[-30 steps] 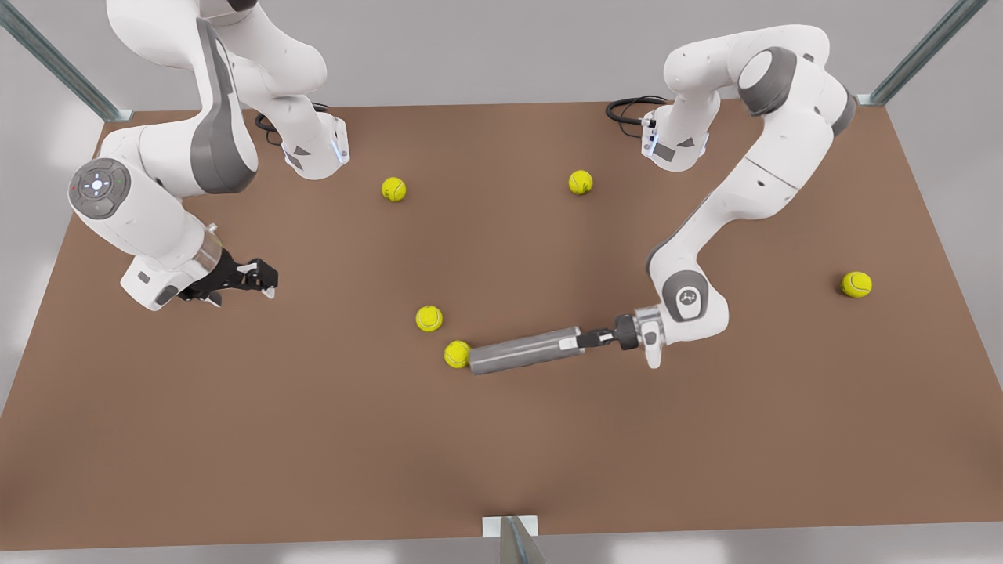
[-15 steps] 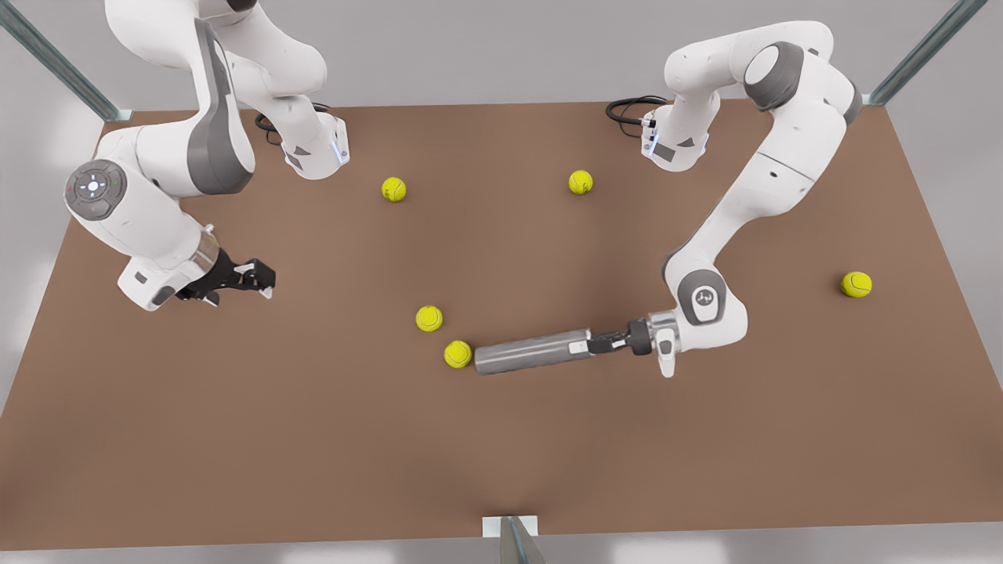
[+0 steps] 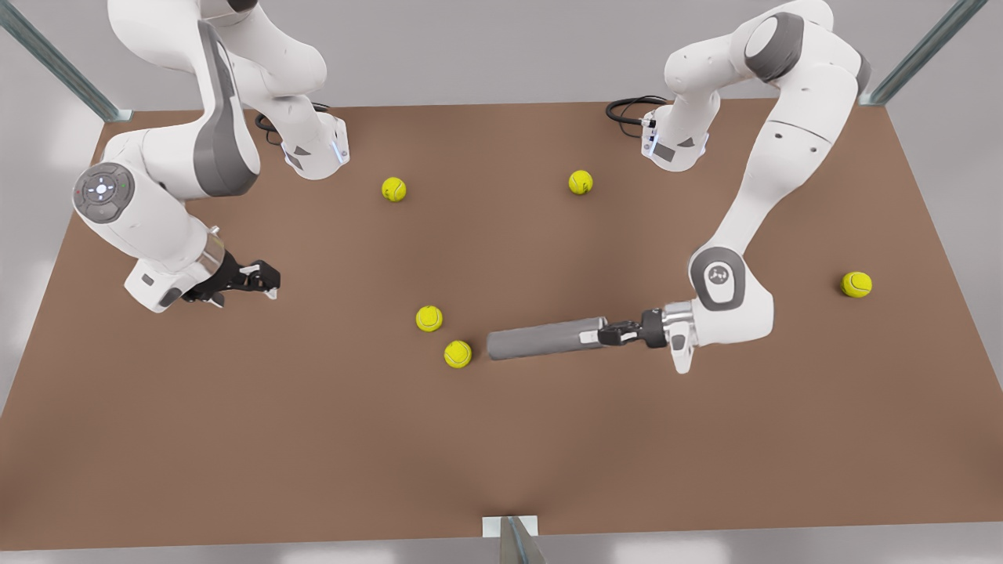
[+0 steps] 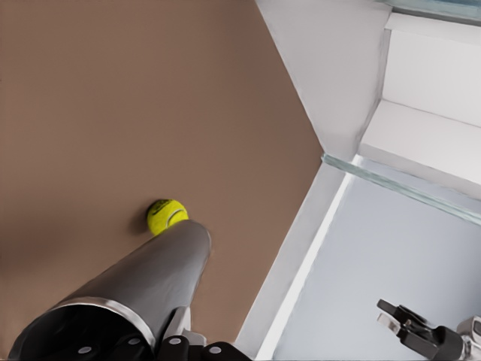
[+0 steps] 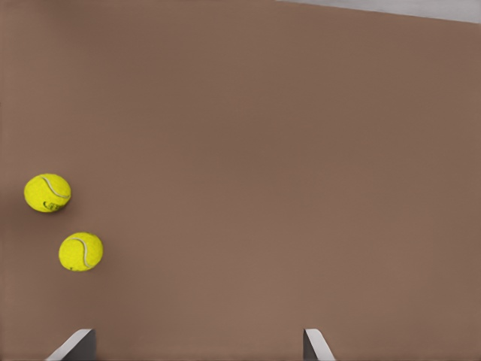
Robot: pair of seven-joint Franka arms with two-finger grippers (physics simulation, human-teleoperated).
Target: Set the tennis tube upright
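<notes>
Jaws of the left gripper are clamped on the tube, now dragged clear of the ball, still lying flat; the right gripper, spread, waits.

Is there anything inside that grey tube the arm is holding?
Hard to tell. The left gripper is shut on the tennis tube at its open end, and the left wrist view shows only a dark rim; the interior is hidden. The right gripper waits, open.

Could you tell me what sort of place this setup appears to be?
Likely a simulated robot test bench: a bare brown table inside a metal frame, two fixed arms, and scattered tennis balls beside a grey tube.
</notes>
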